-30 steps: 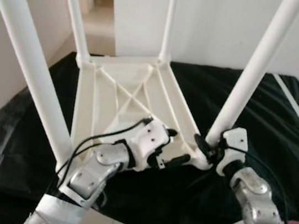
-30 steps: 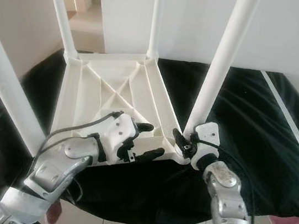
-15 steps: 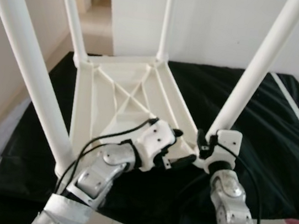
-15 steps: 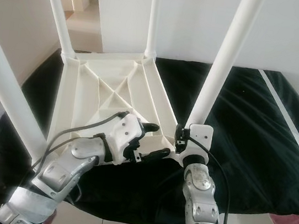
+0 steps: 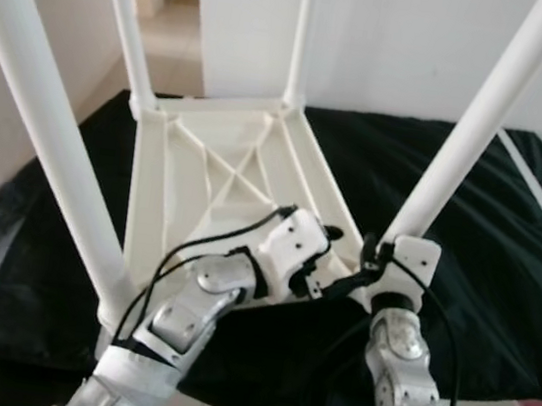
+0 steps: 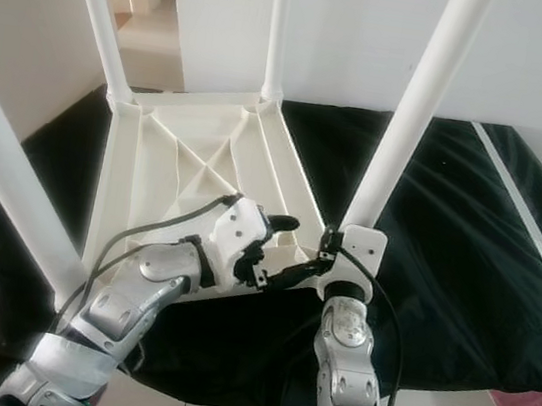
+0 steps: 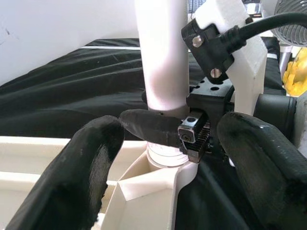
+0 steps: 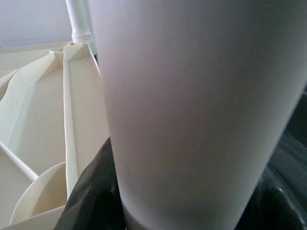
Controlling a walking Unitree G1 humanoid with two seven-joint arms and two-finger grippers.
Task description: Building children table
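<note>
Upturned white plastic children's table (image 5: 220,171) rests on a black cloth (image 5: 507,246). Right gripper (image 7: 165,129), now rotated beneath the near-right white tubular leg (image 5: 468,130), clasps its base; left gripper (image 5: 328,262), fingers spread, empty, hovers beside the socket. Leg-tightening seems under way.

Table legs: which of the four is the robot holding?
The near right leg, at its base. The right hand is closed around it, with the left hand beside it at that corner of the upturned table top.
</note>
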